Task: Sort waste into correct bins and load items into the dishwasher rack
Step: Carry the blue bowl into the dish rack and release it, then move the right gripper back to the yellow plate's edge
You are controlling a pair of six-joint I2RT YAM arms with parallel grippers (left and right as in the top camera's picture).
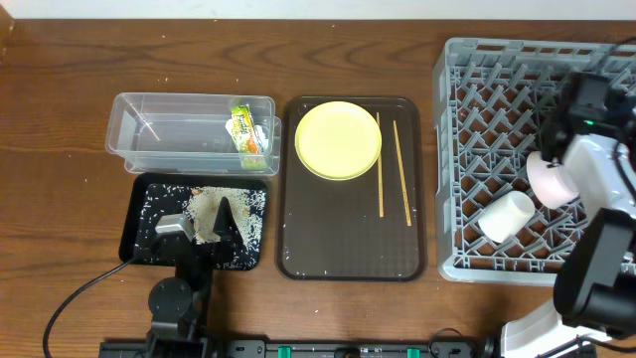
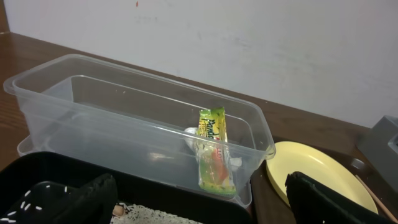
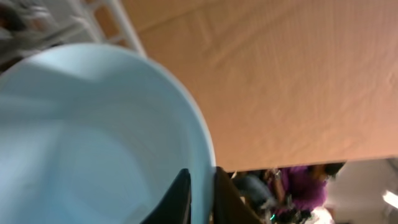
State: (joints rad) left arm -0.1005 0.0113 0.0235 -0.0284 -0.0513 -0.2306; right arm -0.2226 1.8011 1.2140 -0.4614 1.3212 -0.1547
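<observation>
The green-and-orange snack wrapper (image 1: 244, 135) (image 2: 214, 152) leans inside the clear tub (image 1: 149, 149) (image 2: 68, 118). White rice scraps (image 1: 238, 204) lie in the black tray (image 1: 139, 234). My left gripper (image 1: 214, 227) (image 2: 205, 211) is open and empty, over the black tray. The yellow plate (image 1: 338, 139) (image 2: 311, 171) and two chopsticks (image 1: 381, 169) lie on the brown tray. My right gripper (image 3: 202, 196) is shut on the rim of the light blue bowl (image 3: 81, 137), over the grey rack (image 1: 467, 109). A pinkish bowl (image 1: 549, 181) sits in the rack beside the arm.
The brown serving tray (image 1: 348, 249) lies between the bins and the rack. A whitish cup-like thing (image 1: 507, 215) lies on its side in the rack's front part. My right arm (image 1: 606, 179) covers the rack's right side. A black cable (image 1: 79, 298) runs at the front left.
</observation>
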